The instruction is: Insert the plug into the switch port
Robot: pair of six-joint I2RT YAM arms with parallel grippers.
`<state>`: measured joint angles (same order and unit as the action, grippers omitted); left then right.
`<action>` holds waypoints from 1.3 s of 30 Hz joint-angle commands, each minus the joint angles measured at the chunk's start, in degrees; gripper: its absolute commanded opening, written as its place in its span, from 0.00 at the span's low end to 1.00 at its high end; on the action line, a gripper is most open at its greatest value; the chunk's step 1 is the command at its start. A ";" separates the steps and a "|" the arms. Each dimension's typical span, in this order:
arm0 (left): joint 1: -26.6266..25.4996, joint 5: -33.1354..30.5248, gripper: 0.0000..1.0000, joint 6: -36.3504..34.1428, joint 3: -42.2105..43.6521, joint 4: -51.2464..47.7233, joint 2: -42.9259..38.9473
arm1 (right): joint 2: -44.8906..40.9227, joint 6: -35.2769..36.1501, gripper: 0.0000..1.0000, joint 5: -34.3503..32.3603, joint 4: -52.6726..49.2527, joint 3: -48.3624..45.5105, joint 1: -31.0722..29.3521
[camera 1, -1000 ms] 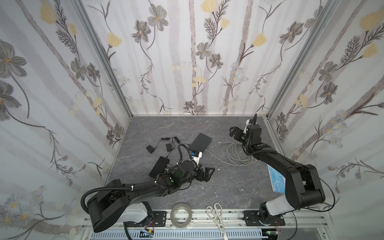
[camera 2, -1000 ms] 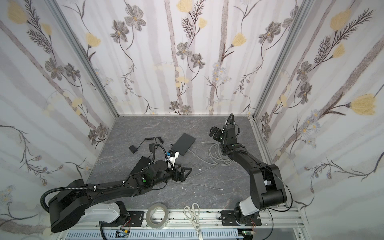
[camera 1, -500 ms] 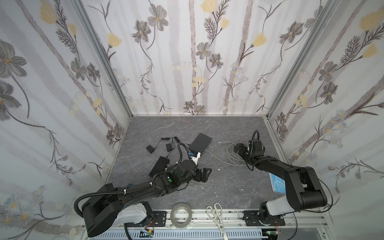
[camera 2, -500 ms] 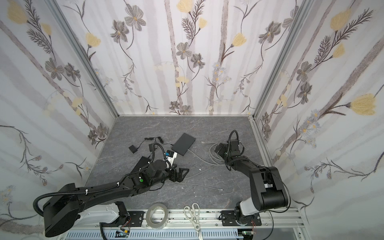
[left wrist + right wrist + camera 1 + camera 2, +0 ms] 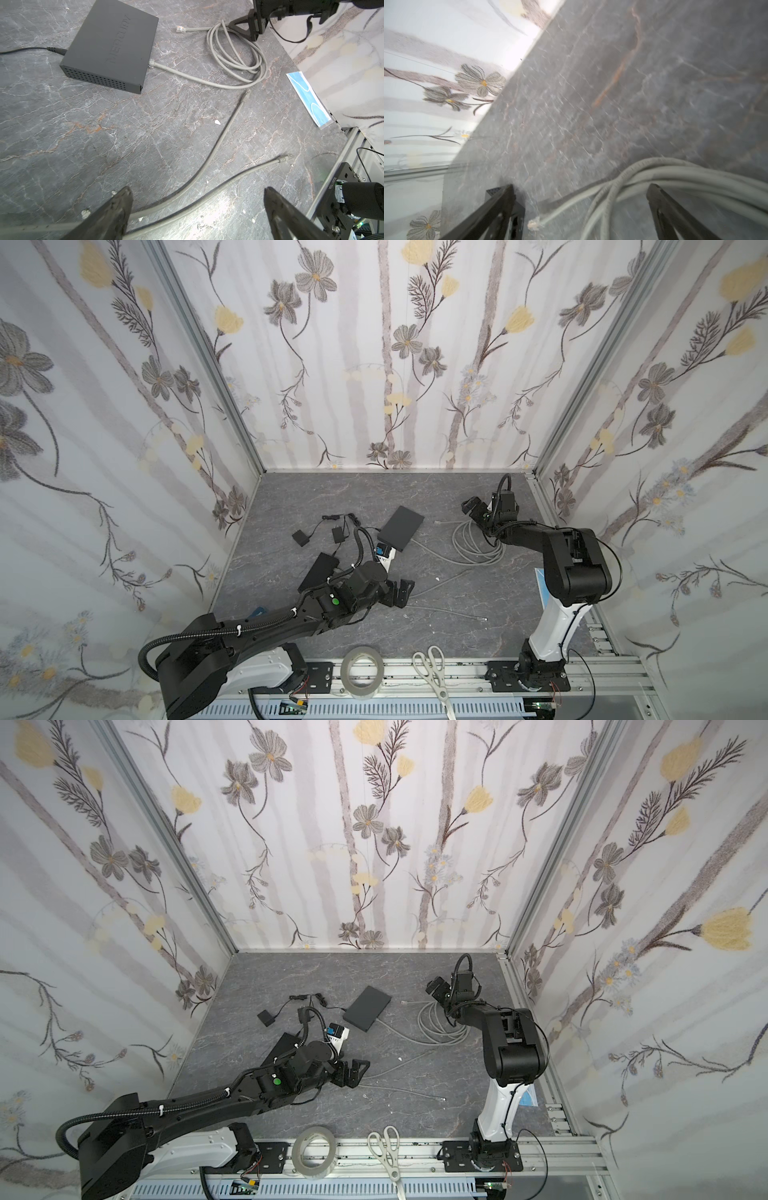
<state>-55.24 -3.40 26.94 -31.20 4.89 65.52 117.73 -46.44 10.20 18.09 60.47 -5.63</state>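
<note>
Wide open and empty at left end effector (image 5: 197, 188), over cables (image 5: 235, 115) toward counter's (image 5: 457, 614) front; likewise at right end effector (image 5: 580, 186), near plug (image 5: 533, 225).

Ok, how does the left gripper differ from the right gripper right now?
The left gripper is at the table's front middle, the right gripper at its back right. The left gripper spans two loose grey cable strands; the right gripper spans the coiled cable. A clear plug lies between the right gripper's fingers, none between the left gripper's. Both are open and hold nothing.
</note>
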 commanded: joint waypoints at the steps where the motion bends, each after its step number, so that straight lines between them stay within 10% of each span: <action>1: 0.04 -1.34 1.00 -0.82 1.66 0.79 -2.74 | -0.31 0.07 1.00 2.13 16.22 0.13 0.09; 7: 0.07 -6.15 1.00 -0.75 6.85 -3.22 -14.08 | -10.69 1.54 1.00 0.53 9.95 -4.48 -1.91; 14: -0.71 -10.54 1.00 -1.17 9.29 -14.20 -26.27 | -37.42 17.51 1.00 -18.46 -7.04 -20.12 -19.04; 25: -0.81 -15.55 1.00 -0.49 10.37 -23.54 -35.70 | -66.06 0.79 1.00 -19.87 -26.27 -38.91 -37.73; 33: -0.50 -16.03 1.00 -0.25 9.84 -22.53 -33.19 | -75.79 -4.96 1.00 -22.67 -30.53 -46.42 -36.45; 39: -0.30 -16.29 1.00 0.47 9.84 -24.03 -34.00 | -64.80 -4.61 1.00 -9.06 -17.02 -47.72 -15.00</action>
<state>-55.66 -17.98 26.68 -20.99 -18.37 32.05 48.40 -50.04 -6.92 -8.64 13.52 -27.05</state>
